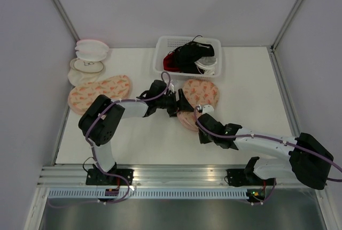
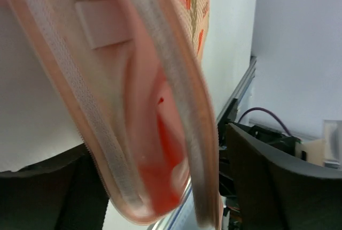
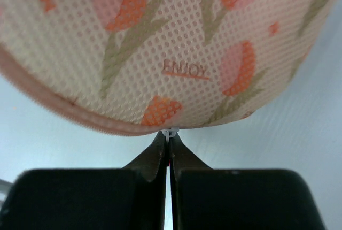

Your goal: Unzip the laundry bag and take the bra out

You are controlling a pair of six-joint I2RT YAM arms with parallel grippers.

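Note:
The laundry bag (image 1: 202, 92), peach with an orange print, lies mid-table just in front of the basket. My left gripper (image 1: 179, 104) is at its left end. In the left wrist view the bag's partly unzipped rim (image 2: 176, 80) hangs between that gripper's (image 2: 155, 152) spread dark fingers (image 2: 267, 187), which stand open. A blurred pink-red shape shows inside the gap, and I cannot tell what it is. The bra is hidden. My right gripper (image 3: 170, 136) is shut on the white zip pull (image 3: 170, 132) at the bag's near seam (image 3: 80, 116).
A white basket (image 1: 162, 61) with black, red and white garments stands right behind the bag. A second printed bag (image 1: 101, 91) lies at the left. Two white-and-pink round cases (image 1: 90, 59) sit in the back left corner. Walls close in both sides.

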